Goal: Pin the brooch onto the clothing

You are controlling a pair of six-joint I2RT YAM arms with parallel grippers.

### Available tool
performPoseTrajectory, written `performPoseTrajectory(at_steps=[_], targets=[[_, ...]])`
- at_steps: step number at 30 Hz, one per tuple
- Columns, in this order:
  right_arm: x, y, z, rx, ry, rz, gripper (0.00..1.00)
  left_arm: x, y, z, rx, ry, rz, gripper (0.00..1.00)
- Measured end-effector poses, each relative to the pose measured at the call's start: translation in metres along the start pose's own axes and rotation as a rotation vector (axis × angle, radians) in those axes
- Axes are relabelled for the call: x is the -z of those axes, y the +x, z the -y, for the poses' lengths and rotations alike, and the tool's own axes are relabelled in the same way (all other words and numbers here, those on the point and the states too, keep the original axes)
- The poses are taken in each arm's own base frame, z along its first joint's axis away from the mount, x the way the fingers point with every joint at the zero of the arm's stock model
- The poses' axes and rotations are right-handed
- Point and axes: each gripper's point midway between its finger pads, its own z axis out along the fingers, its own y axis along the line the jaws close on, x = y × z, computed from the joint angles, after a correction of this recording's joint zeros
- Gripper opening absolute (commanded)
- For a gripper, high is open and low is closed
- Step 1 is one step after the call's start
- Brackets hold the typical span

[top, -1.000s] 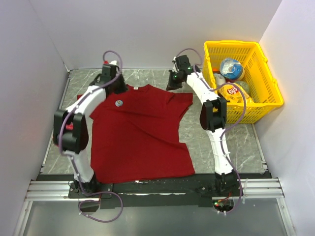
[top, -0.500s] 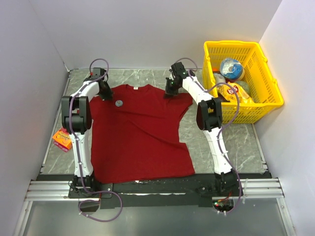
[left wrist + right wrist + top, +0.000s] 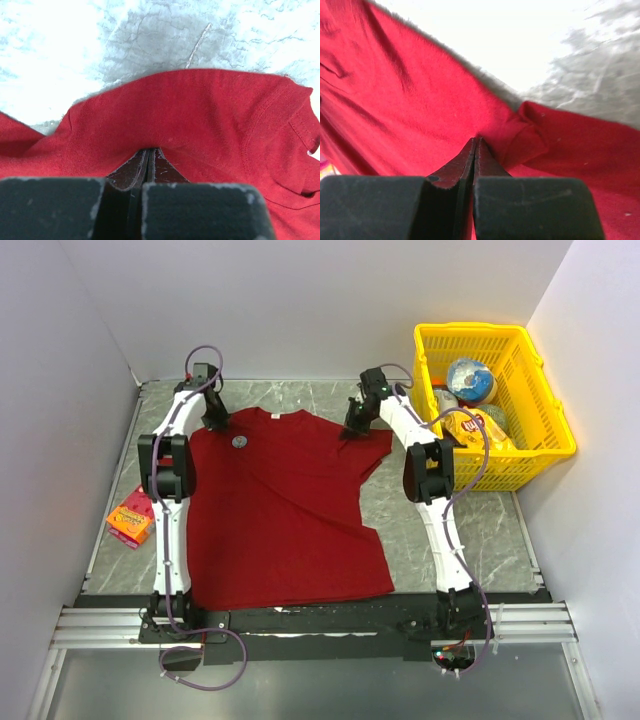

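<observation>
Shirt (image 3: 280, 510) is spread flat on tabletop (image 3: 460, 520), neck at far side. L fingers (image 3: 131, 171) are pressed shut atop shoulder fabric, holding nothing; R fingers (image 3: 460, 162) likewise shut atop sleeve fabric. Brooch (image 3: 240, 441) is seen on shirt near collar, just beside L fingers.

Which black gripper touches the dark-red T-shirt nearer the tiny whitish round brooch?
The left gripper, beside the brooch; the right gripper rests on the T-shirt's opposite shoulder.
</observation>
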Motion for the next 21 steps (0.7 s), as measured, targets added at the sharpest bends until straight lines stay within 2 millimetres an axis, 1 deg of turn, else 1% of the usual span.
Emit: performPoseTrajectory(at_steps=[3, 8, 12, 16, 18, 20, 21], targets=[[-0.001, -0.007, 0.003, -0.032, -0.016, 0.014, 0.00, -0.001, -0.002, 0.001, -0.018, 0.008, -0.005, 0.02], [0.003, -0.026, 0.004, -0.082, -0.063, 0.057, 0.00, -0.005, -0.008, 0.010, -0.051, 0.066, -0.002, 0.07], [0.005, -0.043, -0.006, -0.087, -0.120, 0.110, 0.00, -0.008, -0.011, 0.016, -0.074, 0.116, 0.003, 0.06], [0.003, -0.053, -0.013, -0.078, -0.157, 0.144, 0.00, -0.011, -0.016, 0.027, -0.093, 0.185, 0.030, 0.06], [0.003, -0.059, -0.017, -0.052, -0.189, 0.175, 0.00, -0.008, -0.016, 0.031, -0.093, 0.218, 0.050, 0.06], [0.005, -0.055, -0.017, -0.033, -0.198, 0.182, 0.00, 0.000, -0.014, 0.034, -0.088, 0.247, 0.069, 0.06], [0.009, -0.052, -0.017, -0.022, -0.199, 0.187, 0.00, 0.008, -0.012, 0.036, -0.082, 0.264, 0.079, 0.06]])
